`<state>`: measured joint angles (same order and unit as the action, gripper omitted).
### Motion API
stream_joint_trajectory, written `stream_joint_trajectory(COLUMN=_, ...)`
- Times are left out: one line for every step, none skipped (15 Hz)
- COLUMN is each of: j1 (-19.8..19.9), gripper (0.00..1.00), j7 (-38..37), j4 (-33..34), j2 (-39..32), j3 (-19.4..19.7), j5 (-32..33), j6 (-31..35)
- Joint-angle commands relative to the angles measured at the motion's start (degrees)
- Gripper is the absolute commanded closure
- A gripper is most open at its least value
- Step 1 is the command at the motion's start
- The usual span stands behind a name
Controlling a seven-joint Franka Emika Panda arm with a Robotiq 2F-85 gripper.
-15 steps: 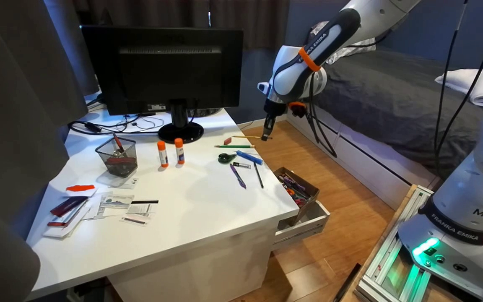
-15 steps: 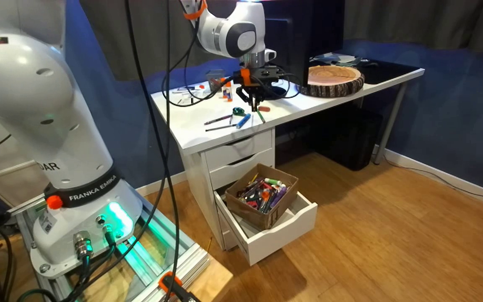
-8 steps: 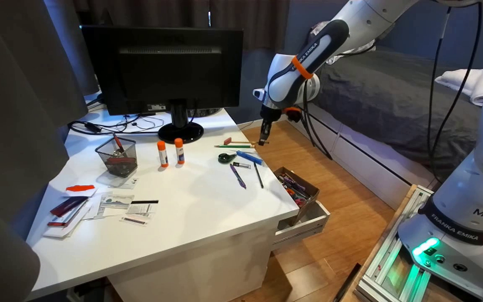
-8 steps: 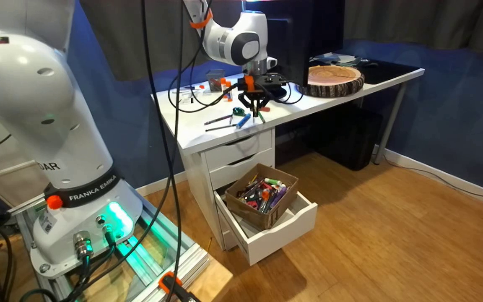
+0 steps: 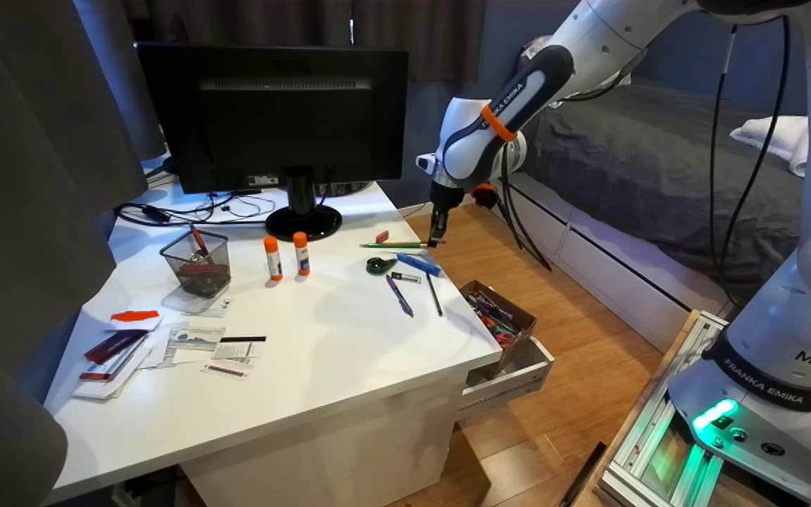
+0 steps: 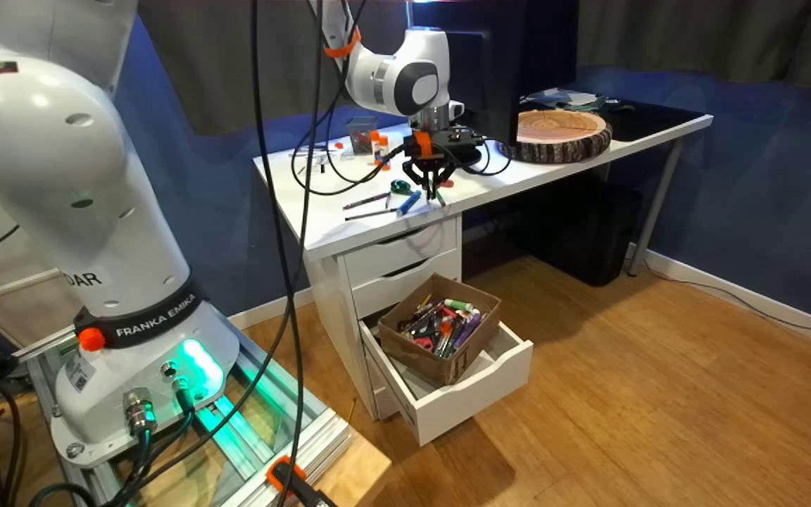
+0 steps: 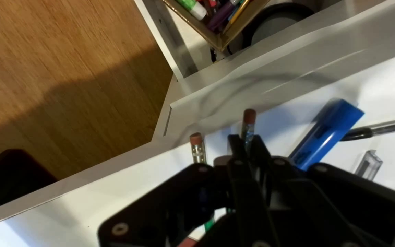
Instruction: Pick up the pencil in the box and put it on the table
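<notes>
My gripper (image 5: pixel 433 243) is shut on a pencil with a reddish eraser, low over the far right edge of the table (image 5: pixel 349 352). In the wrist view the pencil (image 7: pixel 249 125) sticks out between the fingertips (image 7: pixel 246 142); its rest is hidden behind the fingers. I cannot tell whether it touches the table. The gripper also shows in an exterior view (image 6: pixel 431 196). The box is the brown cardboard one in the white pulled-out drawer (image 6: pixel 476 401), below the table top, also seen in the wrist view (image 7: pixel 163 44).
A brown cardboard box (image 6: pixel 412 352) of pens stands in the drawer. A green pencil (image 5: pixel 388 246) lies beside the gripper, with a blue marker (image 5: pixel 418 265), purple pen (image 5: pixel 400 296), black pen (image 5: pixel 434 294) and reddish eraser (image 5: pixel 382 237) near. A monitor (image 5: pixel 272 120) stands behind.
My gripper has come down toward the table top with the pencil in it, shifting slightly left in an exterior view. The drawer and the things on the table have not moved.
</notes>
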<state>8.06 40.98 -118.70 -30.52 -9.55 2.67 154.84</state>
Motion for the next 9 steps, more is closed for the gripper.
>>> stream_joint_trajectory(j1=-1.40, gripper=0.98, j7=-0.25, j4=2.66, j2=-2.12, j3=0.79, j5=2.18, j6=0.29)
stream_joint_trajectory(j1=-1.62, gripper=0.98, j7=-0.30, j4=3.05, j2=-2.57, j3=0.85, j5=2.49, j6=0.39)
stream_joint_trajectory(j1=-1.64, gripper=0.98, j7=-0.23, j4=3.51, j2=-3.00, j3=0.74, j5=2.57, j6=0.45)
stream_joint_trajectory(j1=-1.60, gripper=0.98, j7=-0.16, j4=3.89, j2=-3.43, j3=0.56, j5=2.51, j6=0.59)
stream_joint_trajectory(j1=-1.77, gripper=0.98, j7=-0.34, j4=4.20, j2=-3.81, j3=0.64, j5=2.62, j6=1.09)
stream_joint_trajectory(j1=-1.86, gripper=0.98, j7=-0.40, j4=4.40, j2=-4.10, j3=0.67, j5=2.76, j6=1.53)
stream_joint_trajectory(j1=-1.68, gripper=0.89, j7=-0.20, j4=4.55, j2=-4.31, j3=0.38, j5=2.62, j6=1.73)
stream_joint_trajectory(j1=-1.49, gripper=0.65, j7=-0.09, j4=4.59, j2=-4.38, j3=0.16, j5=2.48, j6=2.11)
stream_joint_trajectory(j1=-1.25, gripper=0.64, j7=0.10, j4=4.39, j2=-4.22, j3=-0.10, j5=2.33, j6=2.51)
